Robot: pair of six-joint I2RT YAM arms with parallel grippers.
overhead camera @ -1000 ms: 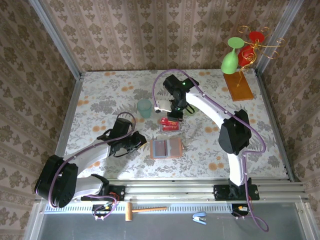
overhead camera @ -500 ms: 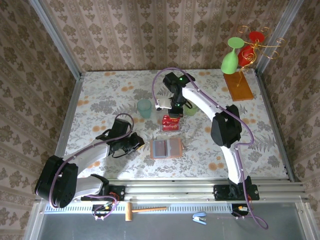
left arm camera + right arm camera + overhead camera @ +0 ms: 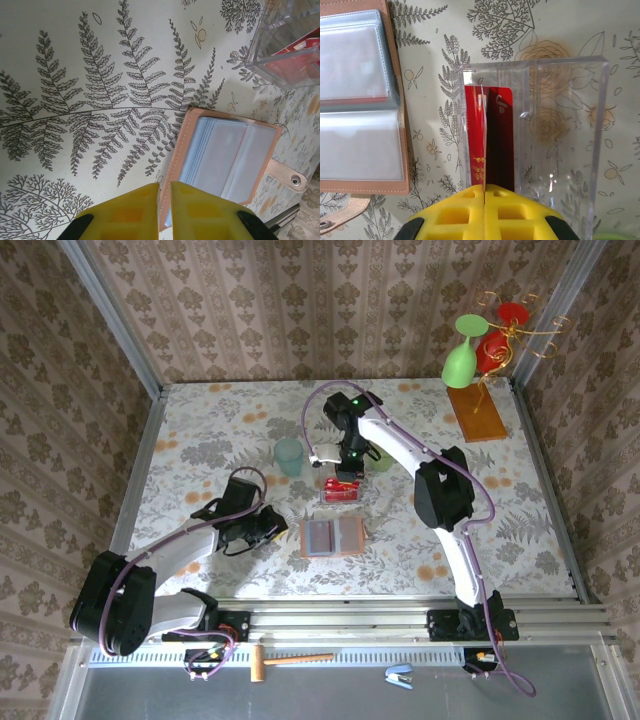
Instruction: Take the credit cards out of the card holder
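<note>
1. Top external view.
   - The card holder lies open on the surface at centre frame.
   - Just above it, a clear tray carries red credit cards.
   - The right pincer stands over the tray. The left pincer sits just left of the card holder.
   - Open room lies at left and lower right. A teal cup crowds the tray's upper left.
2. Left wrist view.
   - The left pincer has its fingers nearly together, with a thin slit between them.
   - Whether they nip the lower-left corner of the card holder cannot be told.
   - Risk: any drag here would slew the card holder toward the tray at upper right.
3. Right wrist view.
   - The right pincer is clamped on a red card, held edge-on just inside the left wall of the clear tray.
   - Risk: released upright, the card could lean on that wall or tip out toward the card holder at left.
   - The pockets look pale; whether a card remains cannot be told.
</note>
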